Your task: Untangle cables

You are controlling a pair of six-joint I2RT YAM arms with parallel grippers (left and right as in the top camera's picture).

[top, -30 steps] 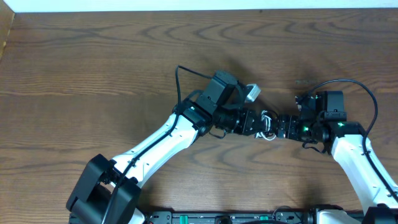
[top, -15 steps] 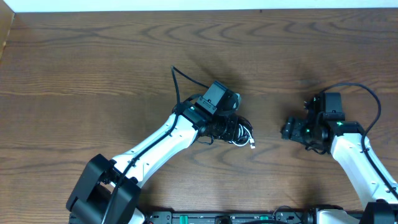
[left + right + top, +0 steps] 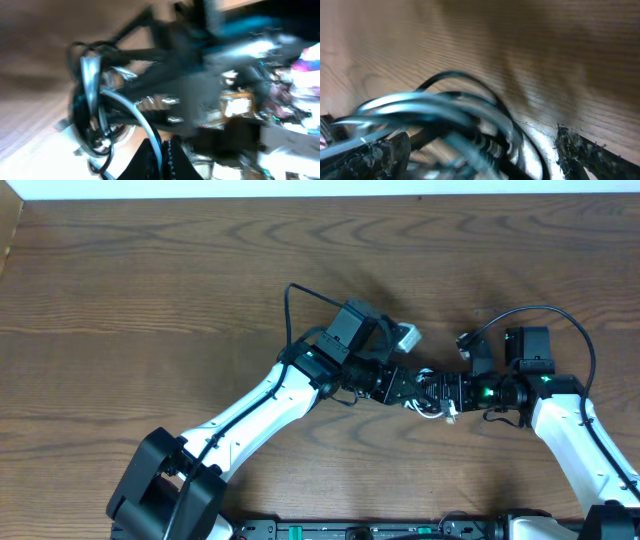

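The white and black cables form one small tangled bundle [image 3: 432,392] between my two grippers above the wooden table [image 3: 150,290]. My left gripper [image 3: 408,388] is shut on the white cable [image 3: 125,107]; the cord runs pinched between its fingers [image 3: 161,155]. A white camera sticks up behind the left wrist. My right gripper [image 3: 455,390] is open, with its fingers [image 3: 480,150] wide apart on either side of the bundle [image 3: 445,110]. A black loop [image 3: 465,77] arches over the white strands. Both wrist views are blurred.
The thick black wire of the right arm [image 3: 560,315] arcs above its wrist, and the left arm's wire [image 3: 290,305] loops up behind its wrist. The table's far edge meets a white wall [image 3: 300,188].
Half a second ago my left gripper held the bundle further left, apart from the right gripper. It has moved right with the bundle, which now lies between the right gripper's fingers.
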